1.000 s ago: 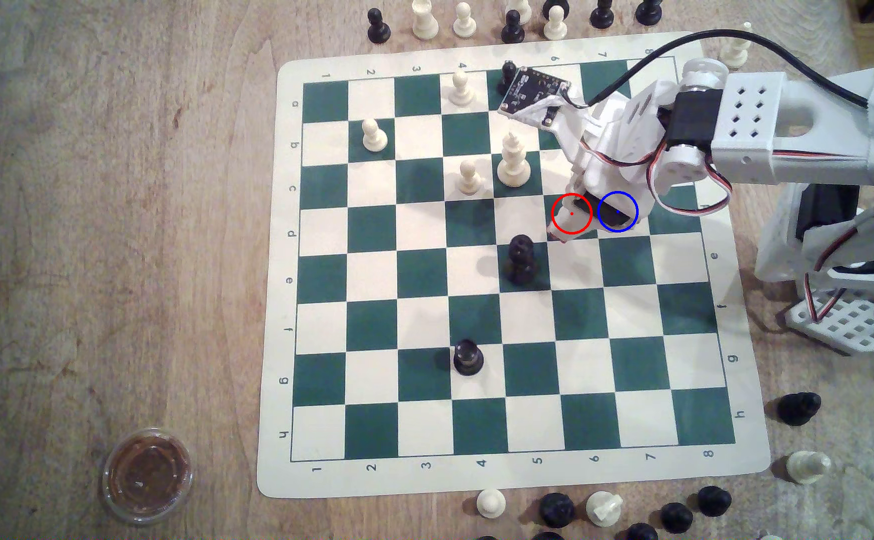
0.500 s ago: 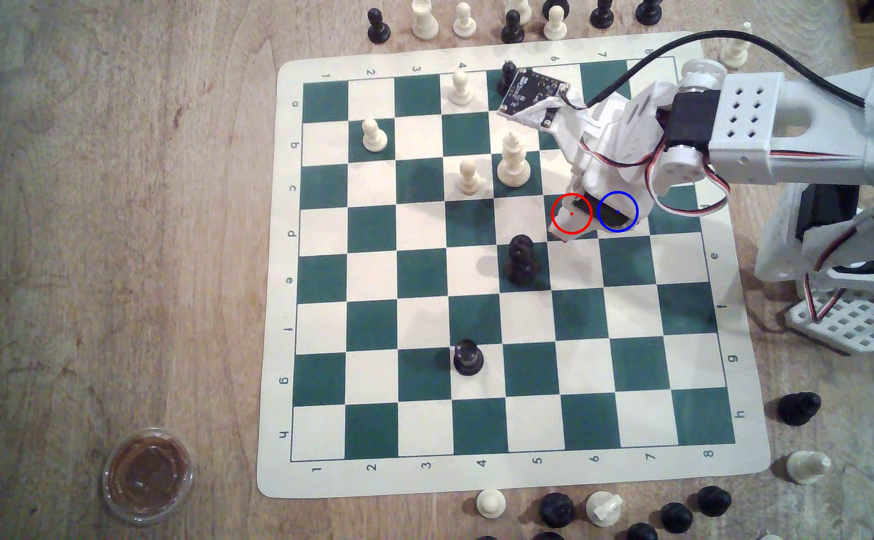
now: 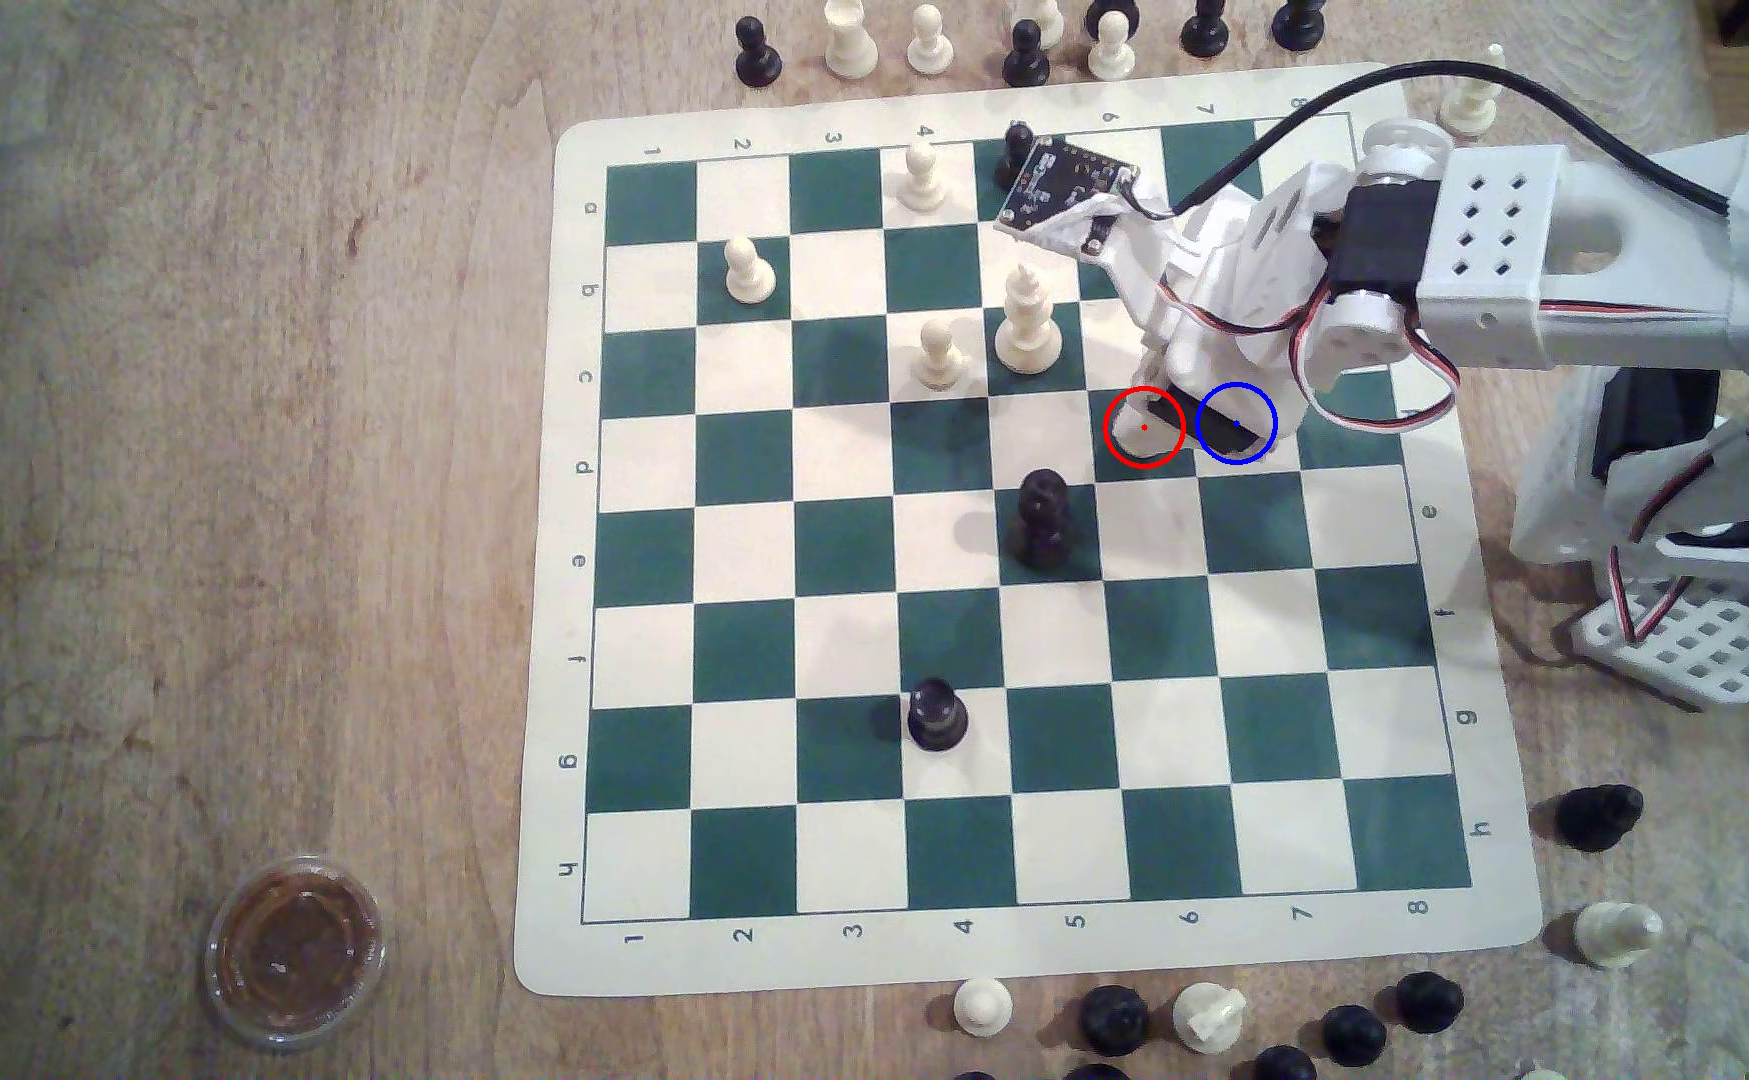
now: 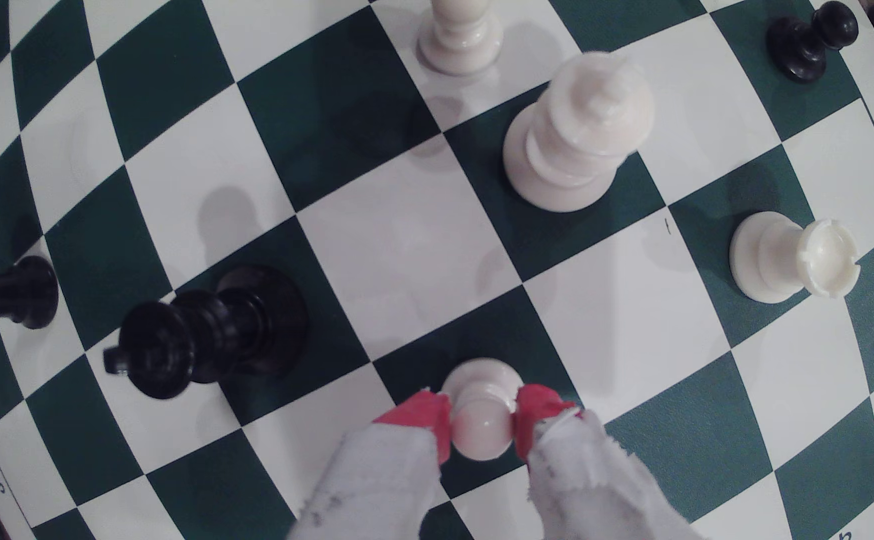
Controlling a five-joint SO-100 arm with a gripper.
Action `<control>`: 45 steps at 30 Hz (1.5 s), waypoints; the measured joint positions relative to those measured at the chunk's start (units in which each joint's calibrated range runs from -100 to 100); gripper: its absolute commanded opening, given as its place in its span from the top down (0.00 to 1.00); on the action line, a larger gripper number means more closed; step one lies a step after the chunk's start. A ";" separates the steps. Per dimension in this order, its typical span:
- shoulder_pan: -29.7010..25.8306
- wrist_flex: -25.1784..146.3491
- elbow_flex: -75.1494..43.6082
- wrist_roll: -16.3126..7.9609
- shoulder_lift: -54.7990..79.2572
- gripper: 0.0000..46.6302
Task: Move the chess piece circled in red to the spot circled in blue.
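The wooden desk [image 3: 226, 467] carries a green-and-cream chessboard [image 3: 1015, 955], with spare black and cream pieces standing off its edges. The white arm [image 3: 1535, 280] reaches in from the exterior view's right, over row d. On the board, a tall cream piece with a spiked crown [image 3: 1028, 320] stands with a black tall piece [image 3: 1042, 517] two rows below in the exterior view. The hand [image 4: 481, 423] has its red-tipped fingertips [image 4: 427, 415] pressed against both sides of the cream pawn [image 4: 482, 415], gripping its ball head. The pawn's base sits on a dark green square, inside the red circle in the exterior view. The blue-circled square [image 3: 1265, 449] lies just beside it toward the exterior view's right, mostly hidden under the hand.
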 measured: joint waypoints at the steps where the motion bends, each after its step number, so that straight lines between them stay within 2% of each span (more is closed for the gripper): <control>1: 0.00 0.00 0.00 0.00 0.00 0.90; 7: 0.00 0.00 0.00 0.00 0.00 0.99; 16: 0.00 0.40 0.00 0.00 -0.25 1.00; 20: -0.15 4.22 -0.63 0.00 -2.09 1.00; 25: -0.52 12.19 -7.14 0.00 -6.12 1.00; 31: -0.52 16.49 -7.77 0.00 -11.31 1.00; 39: 0.81 16.73 0.18 1.03 -19.19 1.00; 45: 2.21 16.41 4.52 1.27 -19.77 1.00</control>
